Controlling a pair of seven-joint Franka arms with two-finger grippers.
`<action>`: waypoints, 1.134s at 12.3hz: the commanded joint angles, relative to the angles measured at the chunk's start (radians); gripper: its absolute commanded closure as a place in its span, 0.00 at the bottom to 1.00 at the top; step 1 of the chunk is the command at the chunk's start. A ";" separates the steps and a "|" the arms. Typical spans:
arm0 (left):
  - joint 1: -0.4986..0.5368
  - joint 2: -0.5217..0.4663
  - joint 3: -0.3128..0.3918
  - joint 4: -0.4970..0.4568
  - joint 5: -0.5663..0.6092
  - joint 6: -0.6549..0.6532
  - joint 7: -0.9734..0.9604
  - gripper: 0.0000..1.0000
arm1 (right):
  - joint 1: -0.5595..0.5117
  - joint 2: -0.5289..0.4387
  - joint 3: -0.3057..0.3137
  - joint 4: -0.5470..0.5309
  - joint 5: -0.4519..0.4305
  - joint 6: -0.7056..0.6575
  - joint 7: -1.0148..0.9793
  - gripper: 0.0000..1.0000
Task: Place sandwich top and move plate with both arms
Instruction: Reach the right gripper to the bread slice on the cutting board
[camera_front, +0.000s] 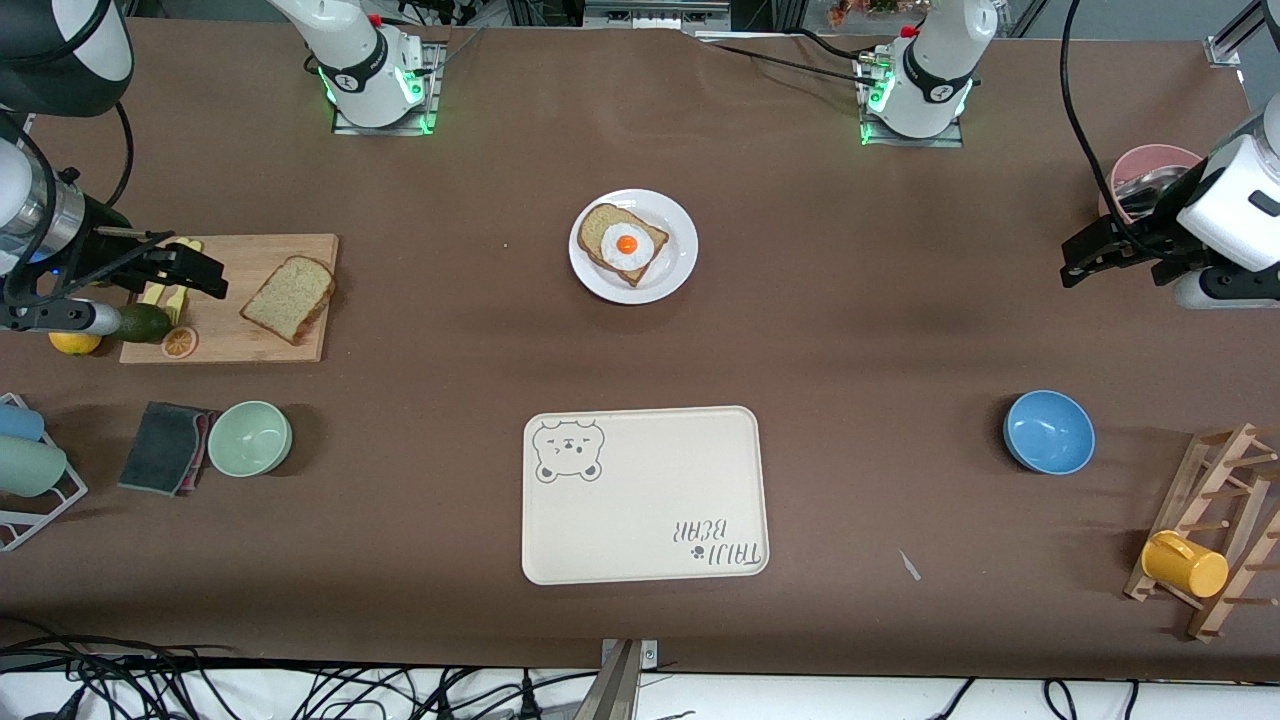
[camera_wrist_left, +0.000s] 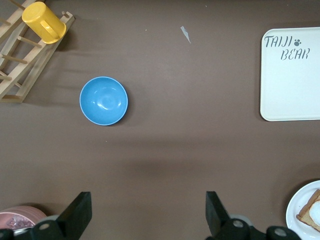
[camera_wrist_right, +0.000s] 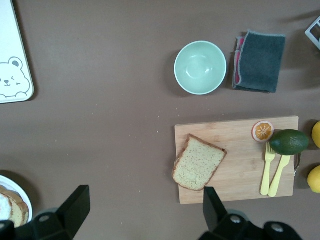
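Note:
The sandwich top (camera_front: 289, 297), a plain speckled slice, lies on a wooden cutting board (camera_front: 235, 335) toward the right arm's end of the table; the right wrist view shows it too (camera_wrist_right: 198, 162). The white plate (camera_front: 676, 262) sits mid-table near the bases and carries a bread slice with a fried egg (camera_front: 627, 244). My right gripper (camera_front: 207, 273) hangs open high above the table by the board's inner edge, apart from the slice, with nothing between its fingers (camera_wrist_right: 75, 205). My left gripper (camera_front: 1072, 262) hangs open and empty over bare table at the left arm's end; its fingers (camera_wrist_left: 80, 210) frame brown tabletop.
A cream bear-print tray (camera_front: 645, 495) lies nearer the camera than the plate. A blue bowl (camera_front: 1048, 431), a green bowl (camera_front: 249, 438) and a grey cloth (camera_front: 165, 447) stand on the table. A wooden rack with a yellow mug (camera_front: 1185, 563), a pink bowl (camera_front: 1150, 172), an avocado (camera_front: 143, 322) and yellow cutlery (camera_wrist_right: 272, 170) are also here.

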 joint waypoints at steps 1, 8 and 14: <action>-0.001 -0.002 0.001 0.020 -0.027 -0.020 -0.006 0.00 | 0.026 0.014 0.009 -0.034 -0.016 0.005 0.003 0.00; 0.001 0.000 0.001 0.020 -0.027 -0.020 -0.008 0.00 | 0.051 0.043 0.012 -0.163 -0.085 0.129 0.012 0.00; -0.001 -0.002 0.001 0.020 -0.027 -0.020 -0.006 0.00 | 0.130 0.035 0.023 -0.437 -0.252 0.334 0.207 0.01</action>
